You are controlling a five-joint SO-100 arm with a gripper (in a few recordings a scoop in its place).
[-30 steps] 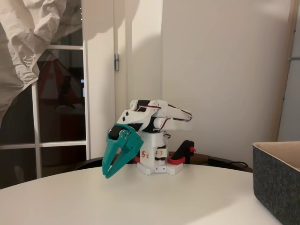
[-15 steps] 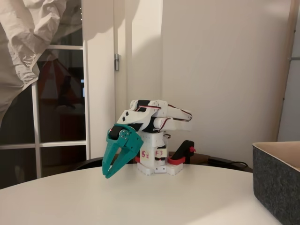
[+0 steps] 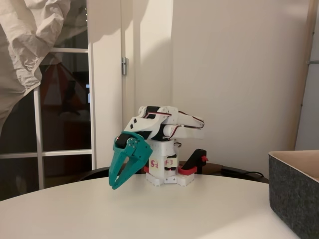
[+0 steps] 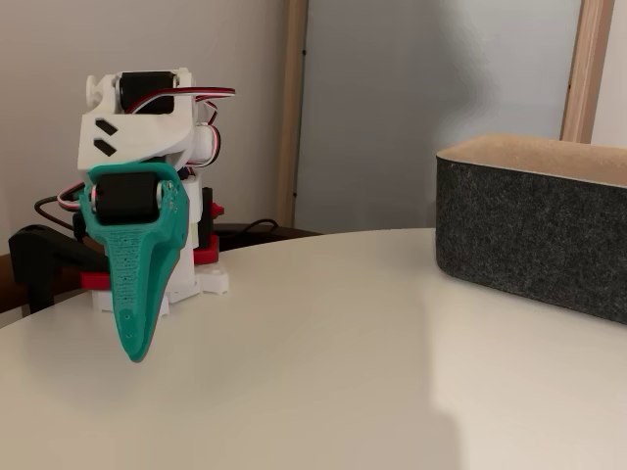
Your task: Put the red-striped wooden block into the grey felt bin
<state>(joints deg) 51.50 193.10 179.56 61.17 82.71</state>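
My teal gripper hangs at the front of the folded white arm, tips pointing down just above the white table. Its fingers meet at the tips, shut, with nothing between them. From the side in a fixed view, the gripper reads as one closed teal wedge over the tabletop. The grey felt bin stands at the right edge of the table, well away from the gripper; its dark wall and tan rim also show in a fixed view. The red-striped wooden block is out of view.
The arm's white base sits at the far side of the round white table, held by a black and red clamp. Cables trail behind the base. A wall and a glazed door stand behind the table.
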